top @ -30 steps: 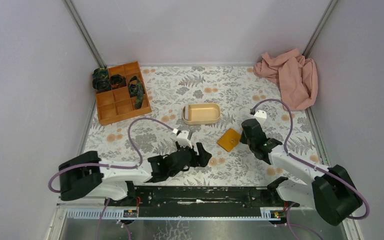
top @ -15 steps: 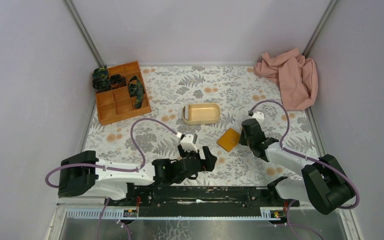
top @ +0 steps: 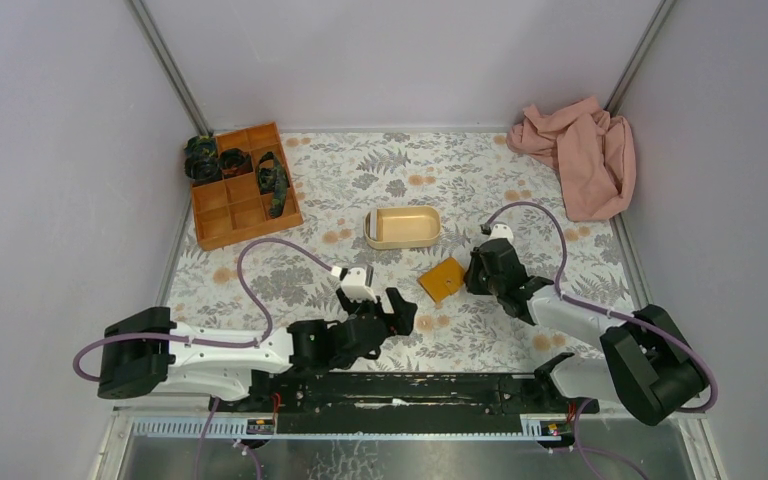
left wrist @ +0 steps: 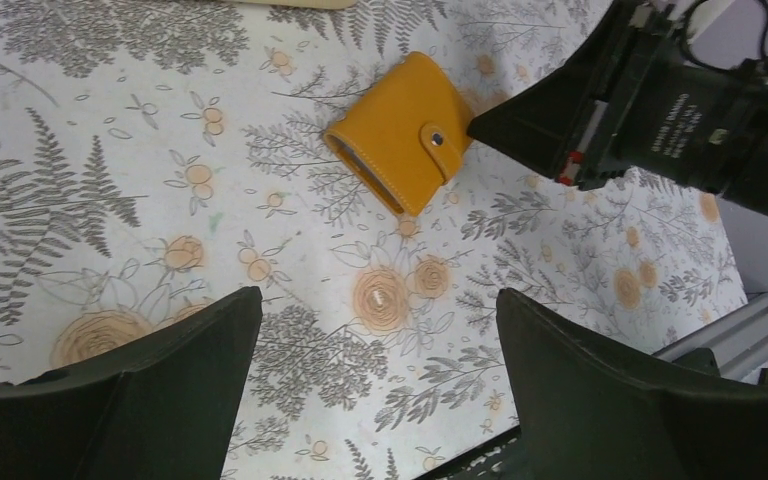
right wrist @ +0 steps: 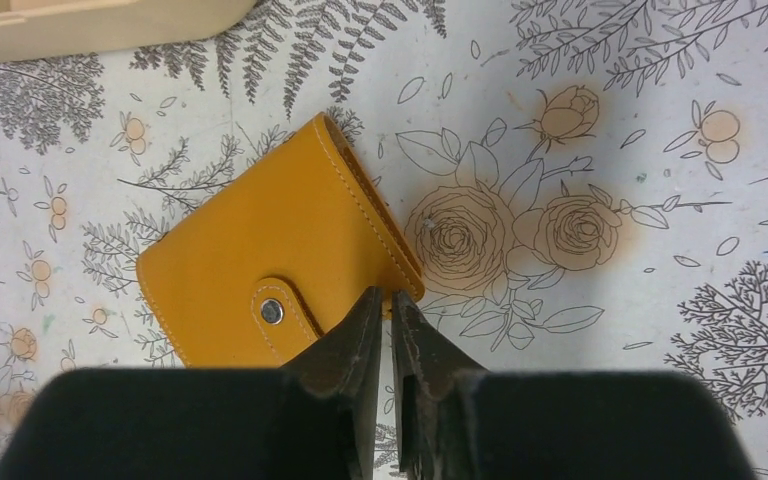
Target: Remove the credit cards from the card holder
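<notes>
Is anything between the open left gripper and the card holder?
Nothing visible: only floral table separates left gripper from card holder. The right gripper sits at its far edge, not between.

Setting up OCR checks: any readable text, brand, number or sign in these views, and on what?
None can be read.
White print on the black body of the right gripper, left wrist view: too small and blurred to read.
Card holder: no lettering, just a plain snap stud.
Beige tray, floral table cover: no lettering seen.
</notes>
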